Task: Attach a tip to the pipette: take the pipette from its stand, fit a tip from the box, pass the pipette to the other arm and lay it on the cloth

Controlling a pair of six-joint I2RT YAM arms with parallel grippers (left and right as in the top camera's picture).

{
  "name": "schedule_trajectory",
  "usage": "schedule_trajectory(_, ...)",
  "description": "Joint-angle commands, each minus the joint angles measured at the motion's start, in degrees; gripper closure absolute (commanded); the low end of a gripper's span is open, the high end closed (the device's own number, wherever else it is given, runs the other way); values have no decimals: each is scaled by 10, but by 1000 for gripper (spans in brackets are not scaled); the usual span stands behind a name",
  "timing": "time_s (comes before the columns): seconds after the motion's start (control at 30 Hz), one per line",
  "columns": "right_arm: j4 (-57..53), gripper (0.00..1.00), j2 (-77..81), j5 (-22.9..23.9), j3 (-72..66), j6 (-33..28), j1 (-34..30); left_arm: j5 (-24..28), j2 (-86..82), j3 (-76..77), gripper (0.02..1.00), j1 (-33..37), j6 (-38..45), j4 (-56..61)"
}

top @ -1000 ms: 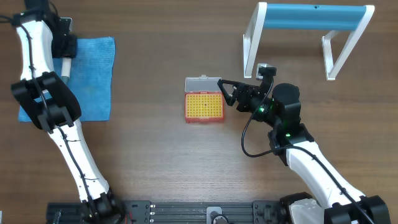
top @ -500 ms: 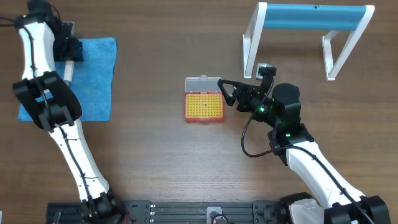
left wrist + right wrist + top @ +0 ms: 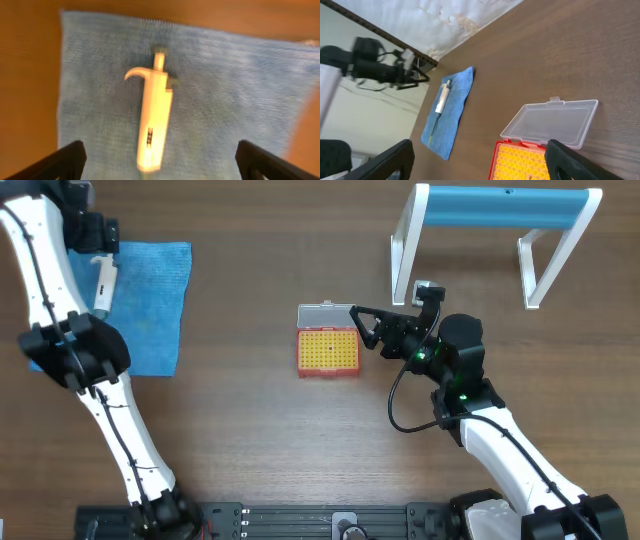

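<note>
Dark wood table (image 3: 250,440), pale wall (image 3: 445,15) behind; pipette (image 3: 103,283) flat on blue cloth (image 3: 160,310), left claw (image 3: 160,167) wide above cloth, right claw (image 3: 362,328) wide well right of cloth

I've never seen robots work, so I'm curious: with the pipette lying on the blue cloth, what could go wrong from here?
1. The left claw hangs open right above the pipette on the cloth. If it dips while leaving, it might knock the pipette askew or off.
2. The right claw sits open close beside the tip box, whose lid is up. A careless move could bump the box and shove it.
</note>
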Motion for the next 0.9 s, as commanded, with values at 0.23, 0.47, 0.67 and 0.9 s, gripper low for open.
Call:
schedule_trajectory(0.23,3,156,-33,0,7,-17,-7,79,-228,68,51,-50,-43,-82)
schedule_trajectory(0.47,-138,156,-216,-24,7,-85,-72,71,-431,-181,51,-122,-43,-82)
schedule_trajectory(0.67,-458,156,-447,110,7,-240,-98,96,-640,-560,49,-119,-79,8)
schedule_trajectory(0.9,-514,156,-622,146,7,-309,-97,142,-869,-950,49,-117,-277,255)
